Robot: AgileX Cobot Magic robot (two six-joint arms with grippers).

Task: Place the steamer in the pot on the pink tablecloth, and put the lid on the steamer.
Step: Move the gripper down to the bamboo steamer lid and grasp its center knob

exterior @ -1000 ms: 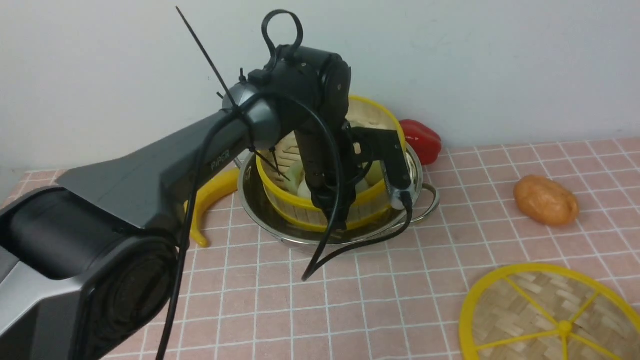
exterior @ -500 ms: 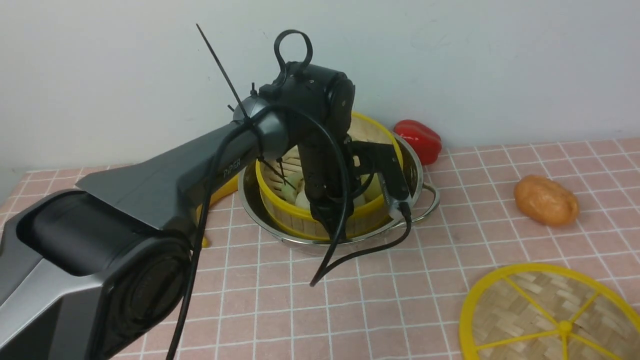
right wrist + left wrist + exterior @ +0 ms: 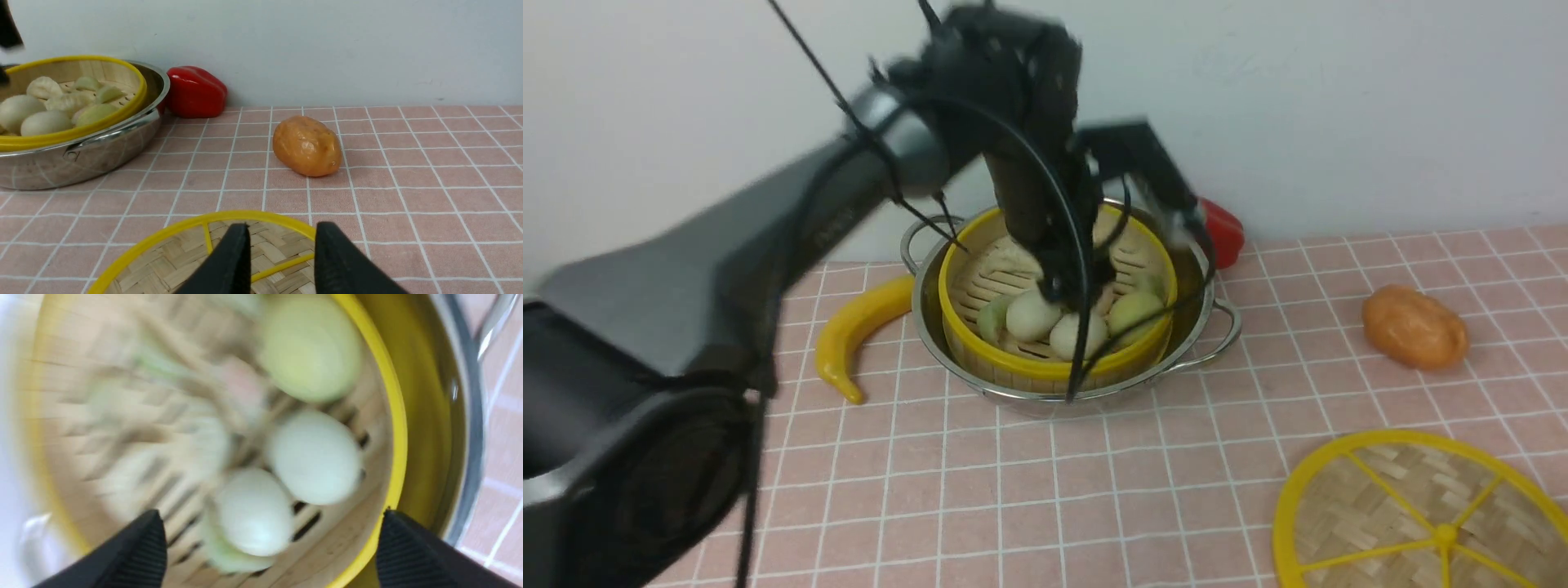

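The round bamboo steamer with yellow rims (image 3: 1013, 367), full of pale buns, sits inside the wide shiny steel pot (image 3: 1013, 398). The pot stands on the pink squared tablecloth (image 3: 1094, 490) on the tabletop. So the first step looks done.

The left claw (image 3: 270, 512) hangs over the buns, spread wide, holding nothing.

Next comes the flat woven bamboo lid with yellow spokes (image 3: 1413, 514), well apart from the pot. The right claw (image 3: 282, 225) is held back short of its rim, a little open and empty. It should pinch that rim.

Only the right wrist view shows the right claw. The front view shows just a blurry left arm and its claw.
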